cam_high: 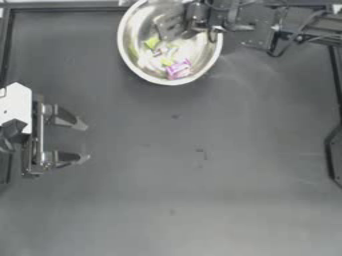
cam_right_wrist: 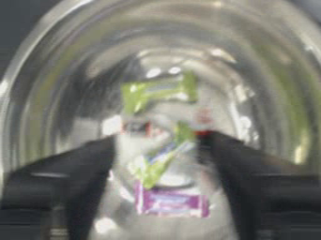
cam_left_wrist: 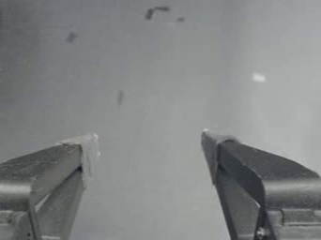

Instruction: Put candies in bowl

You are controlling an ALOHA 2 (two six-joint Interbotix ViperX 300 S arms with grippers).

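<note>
Fig.: dark gray table (cam_high: 200,200) w/ matte top, lying under soft light.
Small dark specks (cam_high: 200,152) are dotting the surface nr centre; a dark frame rail (cam_high: 60,6) is running along the far edge.

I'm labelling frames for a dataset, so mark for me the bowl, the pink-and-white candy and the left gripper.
bowl (cam_high: 128,59): top view, bare left rim.
pink-and-white candy (cam_right_wrist: 171,205): right wrist view, middle of its wrapper.
left gripper (cam_high: 83,140): top view, midway between its open fingertips.
</note>
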